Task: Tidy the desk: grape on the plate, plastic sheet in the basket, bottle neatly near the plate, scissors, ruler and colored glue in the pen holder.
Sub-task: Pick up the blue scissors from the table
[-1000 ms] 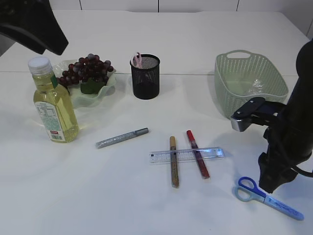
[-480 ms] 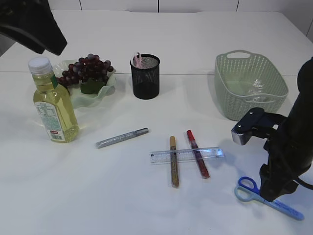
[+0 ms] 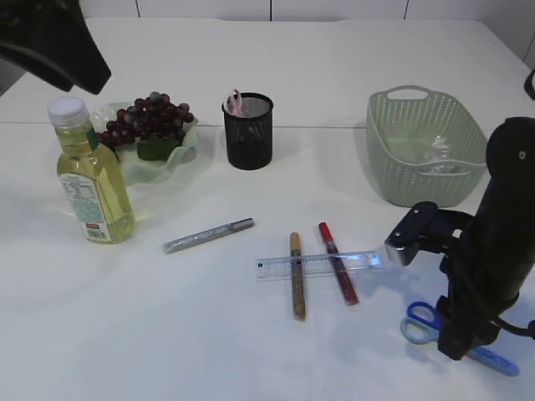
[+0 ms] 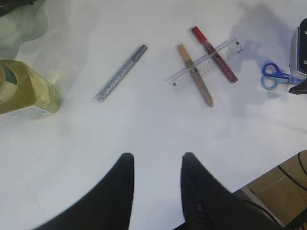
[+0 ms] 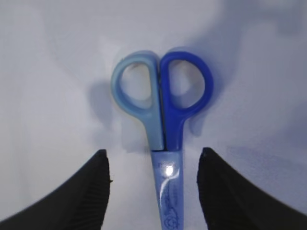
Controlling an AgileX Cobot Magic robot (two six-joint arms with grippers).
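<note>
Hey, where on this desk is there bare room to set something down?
Free: the wide patch between the bottle, the silver glue pen and the front edge; also behind the pen holder and basket. Crowded: around the ruler with its two crossed pens, and at the scissors, where the right hand straddles them.

Ruler [image 3: 319,265] lies under two glue sticks [image 3: 297,276], scissors [image 3: 422,322] right.

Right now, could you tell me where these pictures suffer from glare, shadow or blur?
Right wrist view: the scissors are soft-focused, with a bright glare spot on the blade cover and a shadow around the handles. Exterior view: sharp and evenly lit; the ruler glints at its right end. Left wrist view: table washed out, oil bottle blurred at the edge.
</note>
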